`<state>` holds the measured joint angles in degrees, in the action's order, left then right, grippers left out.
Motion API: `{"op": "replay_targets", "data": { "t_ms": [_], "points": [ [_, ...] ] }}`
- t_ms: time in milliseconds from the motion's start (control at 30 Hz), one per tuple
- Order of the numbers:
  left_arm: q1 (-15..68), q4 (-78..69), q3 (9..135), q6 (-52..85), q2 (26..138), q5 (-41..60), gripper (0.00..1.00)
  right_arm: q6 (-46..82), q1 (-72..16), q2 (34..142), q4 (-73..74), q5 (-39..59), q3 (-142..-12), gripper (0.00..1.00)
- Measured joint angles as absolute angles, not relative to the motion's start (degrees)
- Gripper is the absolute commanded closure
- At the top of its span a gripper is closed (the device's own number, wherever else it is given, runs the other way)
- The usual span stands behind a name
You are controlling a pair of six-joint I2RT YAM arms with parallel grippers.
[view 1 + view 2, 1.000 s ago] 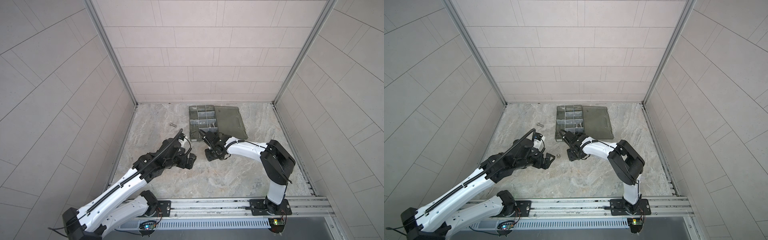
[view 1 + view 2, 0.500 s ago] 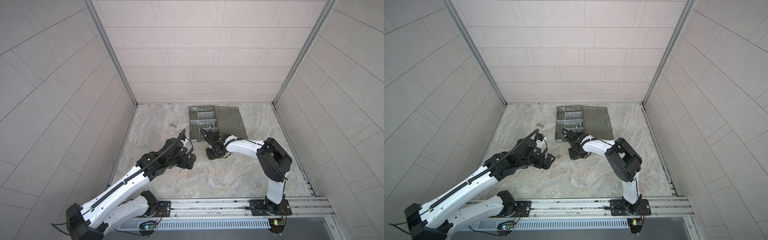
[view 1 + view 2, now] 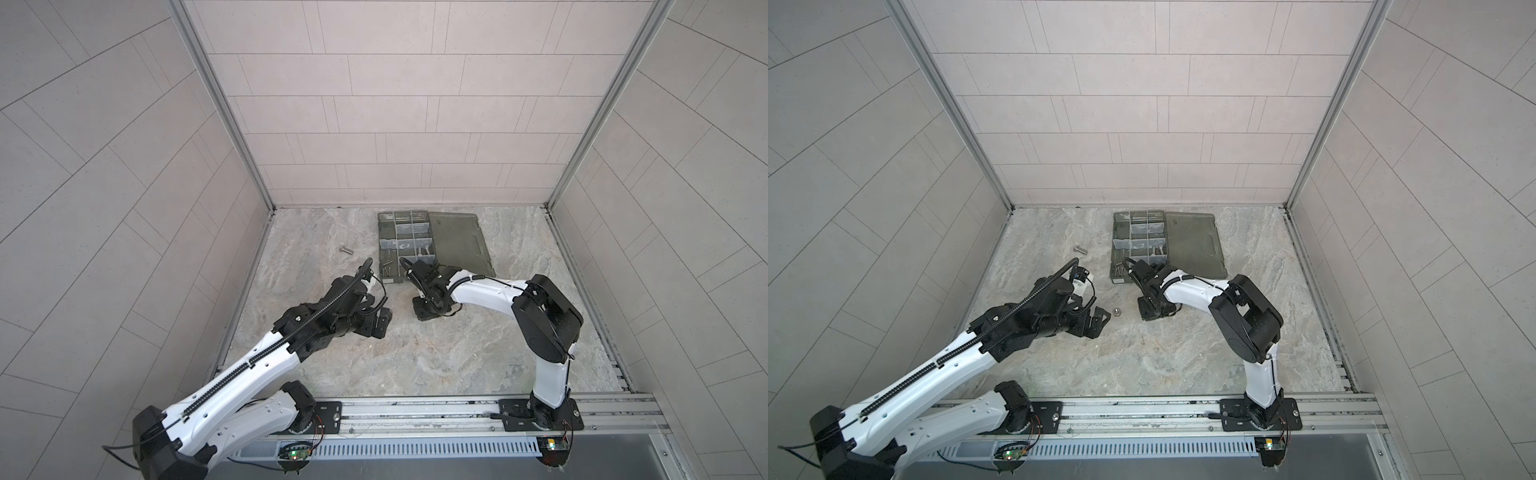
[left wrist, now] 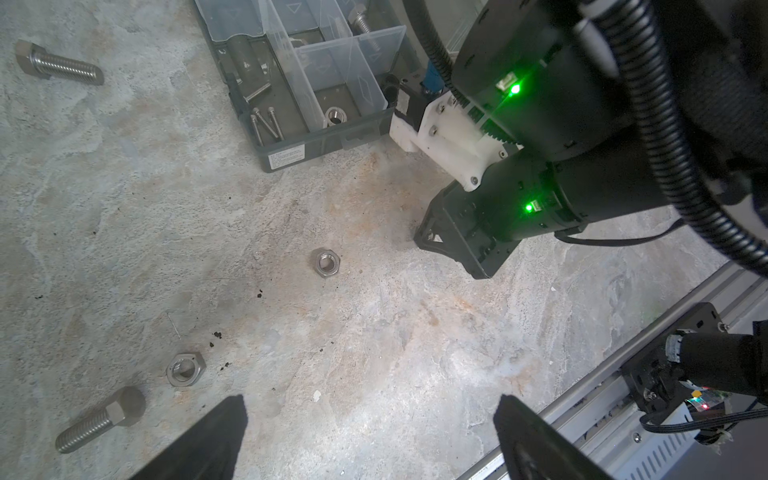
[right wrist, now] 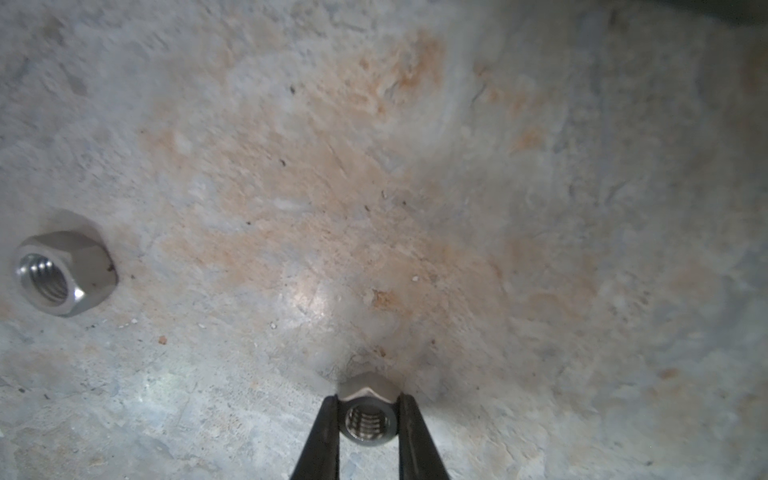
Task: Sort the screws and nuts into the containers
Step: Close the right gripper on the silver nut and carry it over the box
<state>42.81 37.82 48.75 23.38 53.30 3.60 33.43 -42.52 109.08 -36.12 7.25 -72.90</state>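
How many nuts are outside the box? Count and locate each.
3. First nut in the right gripper; second nut on the table beside it; third nut by the left gripper, beside a bolt. Others may be hidden.

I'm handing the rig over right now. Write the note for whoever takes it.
Left tool: open, empty, hovering.
Right tool: shut on nut, seemingly not yet lifted.
Done: box open; thin screws and boxed nut inside.
Left: bin the held nut, then two loose nuts and two bolts outside the box.
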Motion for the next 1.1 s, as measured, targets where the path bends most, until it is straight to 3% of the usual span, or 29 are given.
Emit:
{"op": "replay_targets", "data": {
  "t_ms": [333,700,1100],
  "points": [
    [41.8,37.8,48.6,22.4,53.3,3.5,0.0,33.1,-42.5,109.9,-40.2,6.9,-77.5,0.89],
    [37.6,37.8,48.7,20.9,53.6,5.0,0.0,30.8,-41.9,110.7,-46.9,4.0,-92.6,0.88],
    [33.3,39.3,49.6,18.5,54.2,6.6,0.0,28.6,-37.4,124.3,-51.5,3.6,-110.4,0.87]
  ]
}}
